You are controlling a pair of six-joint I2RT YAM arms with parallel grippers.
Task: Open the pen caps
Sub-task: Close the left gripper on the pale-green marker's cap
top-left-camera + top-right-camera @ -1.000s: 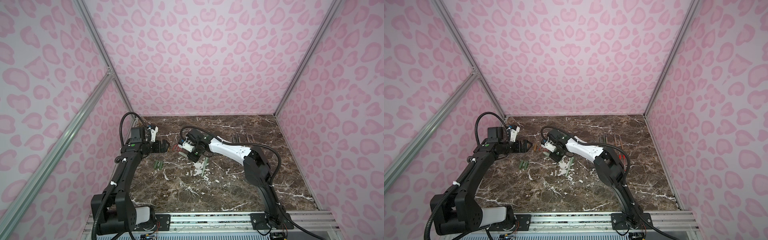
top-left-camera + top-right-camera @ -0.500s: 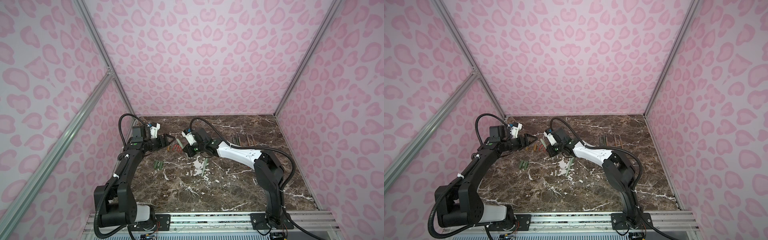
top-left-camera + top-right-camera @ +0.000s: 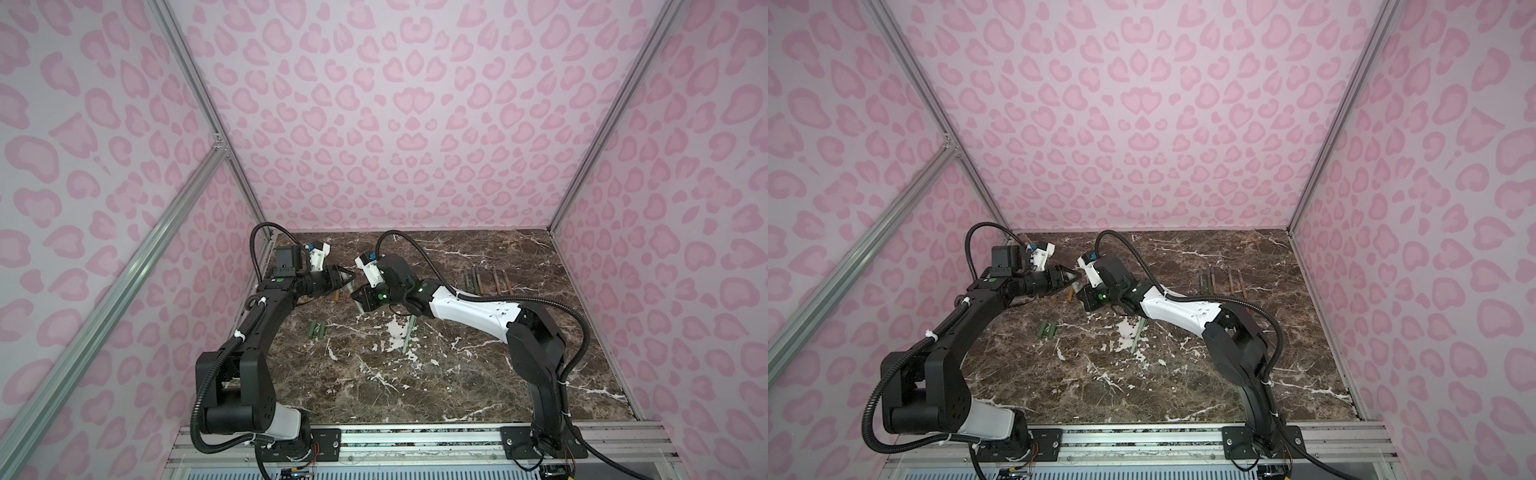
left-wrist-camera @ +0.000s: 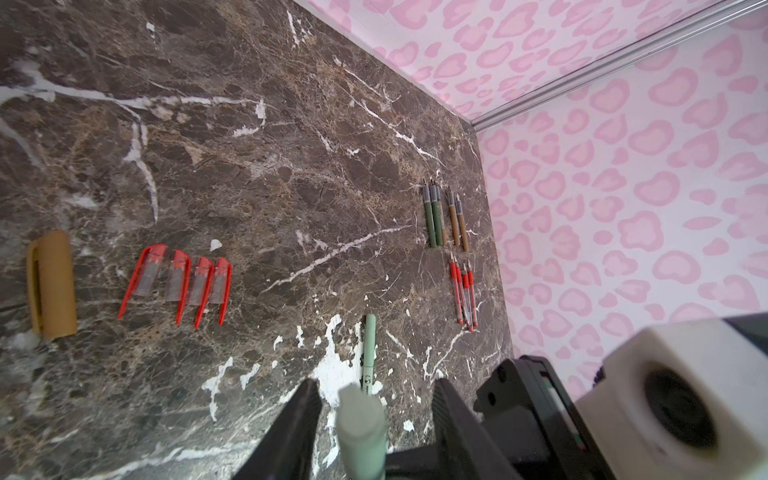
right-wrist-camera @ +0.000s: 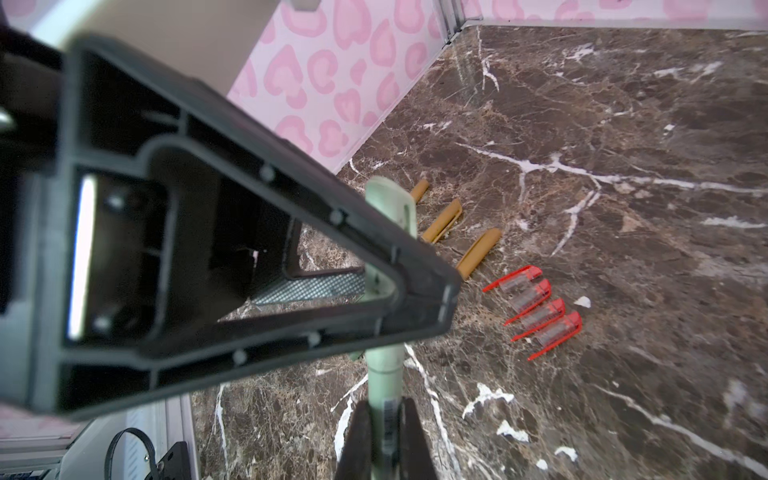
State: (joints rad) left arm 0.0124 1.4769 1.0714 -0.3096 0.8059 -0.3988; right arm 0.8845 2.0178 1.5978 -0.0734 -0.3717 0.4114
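Left hand (image 3: 1076,277) and right hand (image 3: 1082,296) nearly meet above the marble table (image 3: 1183,374), green caps (image 3: 1047,330) lying near.

Flat in rows on the counter (image 4: 291,166): red caps (image 4: 179,259), tan caps (image 5: 478,253); sage green cap (image 5: 388,199) aloft on its pen (image 5: 384,386).

A purpose-built robot test cell is shown, most likely inside a laboratory, though nothing beyond its walls can be seen. A marble-patterned tabletop (image 3: 478,374) is boxed in by flat panels (image 3: 395,124) printed with pink spots and framed by bare aluminium struts (image 3: 197,87). A left arm (image 3: 257,332) and a right arm (image 3: 473,311) are bolted to a metal rail (image 3: 415,438) along the front edge.
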